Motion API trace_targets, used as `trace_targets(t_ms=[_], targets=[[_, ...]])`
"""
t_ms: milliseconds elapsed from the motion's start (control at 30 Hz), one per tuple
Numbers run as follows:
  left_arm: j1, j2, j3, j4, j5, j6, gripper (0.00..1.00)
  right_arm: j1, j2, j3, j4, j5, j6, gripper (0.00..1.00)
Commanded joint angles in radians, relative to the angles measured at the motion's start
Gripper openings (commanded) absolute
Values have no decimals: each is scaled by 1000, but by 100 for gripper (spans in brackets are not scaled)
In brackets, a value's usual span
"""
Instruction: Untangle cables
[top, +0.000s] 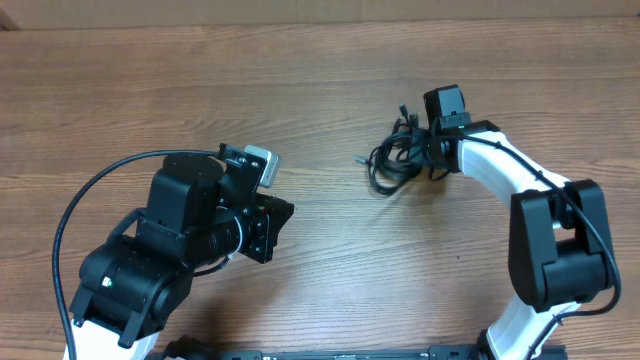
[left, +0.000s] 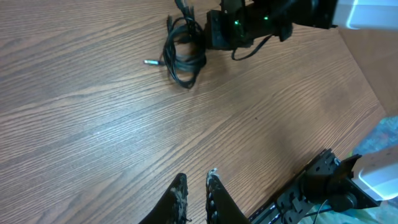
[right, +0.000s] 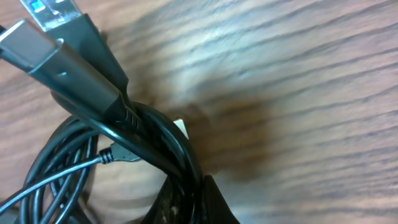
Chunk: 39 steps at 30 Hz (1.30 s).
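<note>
Cables coiled, pinched by right tool

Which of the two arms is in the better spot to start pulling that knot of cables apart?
The right. Its tool is pinched on the cables, while the left tool hangs closed, well away from them.
</note>
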Motion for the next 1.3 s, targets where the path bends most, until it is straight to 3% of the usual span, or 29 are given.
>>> trace_targets(t_ms=[0,367,633,867,1267], targets=[[4,-3,24,4,-22,9,12,1,-116,8,-6,-108,-104,4],[4,61,24,-16,-22,31,23,1,-487,8,-57,-468,-176,4],[4,131,24,-38,-16,36,24,42,-667,8,-177,-497,-180,4],[3,143,24,-14,173,216,28,153,-692,8,-202,-483,-166,4],[4,143,24,-13,173,257,30,265,-692,8,-185,-405,-72,4]])
